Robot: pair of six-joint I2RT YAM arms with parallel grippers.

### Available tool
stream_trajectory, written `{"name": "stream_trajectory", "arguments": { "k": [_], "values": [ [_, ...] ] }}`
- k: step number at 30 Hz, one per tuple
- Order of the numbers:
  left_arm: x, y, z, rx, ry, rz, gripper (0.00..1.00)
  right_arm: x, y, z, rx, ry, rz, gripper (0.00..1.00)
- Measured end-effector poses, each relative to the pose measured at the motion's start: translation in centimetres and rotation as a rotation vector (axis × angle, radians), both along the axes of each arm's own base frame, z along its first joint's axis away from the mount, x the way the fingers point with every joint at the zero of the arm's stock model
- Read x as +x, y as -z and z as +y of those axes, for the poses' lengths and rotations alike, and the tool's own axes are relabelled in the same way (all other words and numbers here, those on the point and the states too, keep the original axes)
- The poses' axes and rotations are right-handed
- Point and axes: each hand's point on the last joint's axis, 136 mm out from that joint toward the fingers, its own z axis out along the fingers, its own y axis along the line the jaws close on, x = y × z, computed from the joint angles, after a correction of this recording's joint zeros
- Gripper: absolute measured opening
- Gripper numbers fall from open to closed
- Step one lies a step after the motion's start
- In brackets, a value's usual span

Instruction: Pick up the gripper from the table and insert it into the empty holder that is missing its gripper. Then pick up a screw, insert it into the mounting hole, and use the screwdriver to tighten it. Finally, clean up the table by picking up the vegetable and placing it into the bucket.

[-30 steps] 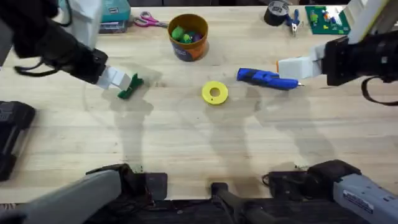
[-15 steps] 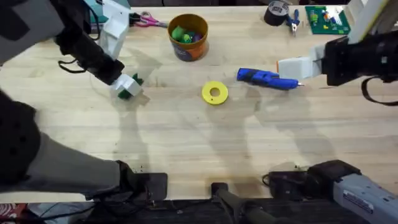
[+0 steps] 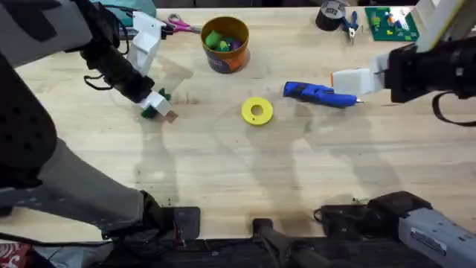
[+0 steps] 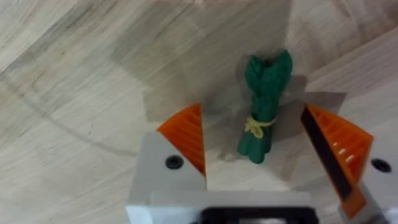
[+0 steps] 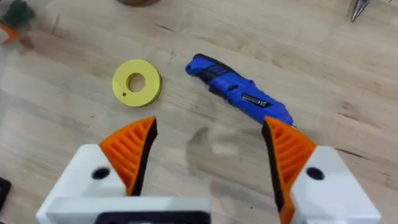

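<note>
The pale wooden table (image 3: pixel 297 179) carries everything. On it, the round orange-brown bucket with a yellow rim (image 3: pixel 225 45) stands at about 12 o'clock from the table's middle, with green toys already inside. The blue pen-shaped screwdriver (image 3: pixel 320 94) lies at roughly 2 o'clock, just beside the right gripper (image 5: pixel 208 158), whose orange-padded fingers are spread wide around nothing. A yellow round disc with a centre hole (image 3: pixel 256 111) sits near the middle.

The small dark-green leafy toy vegetable, tied with a yellow band (image 4: pixel 264 106), lies on the table at about 10 o'clock, under the left gripper (image 4: pixel 264 158). In the left wrist view the jaws are parted, one orange pad to either side of the vegetable, and neither is seen touching it. Its long axis is seen to run across the closing line, leafy end pointing away from the wrist.

The left arm is plainly the nearer. The bucket lies at about 1 o'clock from the vegetable, near but apart.
</note>
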Motion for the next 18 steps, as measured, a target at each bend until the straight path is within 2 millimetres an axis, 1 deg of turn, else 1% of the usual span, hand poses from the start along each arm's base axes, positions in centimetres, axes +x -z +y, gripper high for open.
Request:
{"name": "stream_trajectory", "arguments": {
  "k": [2,8,13,14,17,18],
  "values": [
    [-0.01,-0.01,0.0,0.0,0.0,0.0,0.851,0.0,0.0,0.0,0.0,0.0,0.0,0.996],
    [-0.03,-0.01,-0.01,-0.001,-0.019,0.002,0.819,0.02,0.0,-0.05,-0.003,0.002,-0.001,0.995],
    [-0.35,0.01,-0.08,-0.005,-0.032,0.016,0.773,0.04,0.01,-0.11,-0.005,0.004,-0.001,0.996],
    [-0.37,0.0,-0.12,-0.006,-0.034,0.017,0.708,0.03,0.01,-0.11,-0.005,0.004,-0.001,0.996],
    [-0.12,0.04,-0.31,-0.001,-0.026,0.009,0.703,0.03,0.01,-0.11,-0.005,0.004,-0.001,0.996],
    [0.03,0.15,-0.4,0.005,-0.022,0.003,0.719,0.04,0.01,-0.11,-0.005,0.004,-0.001,0.996]
  ]
}}
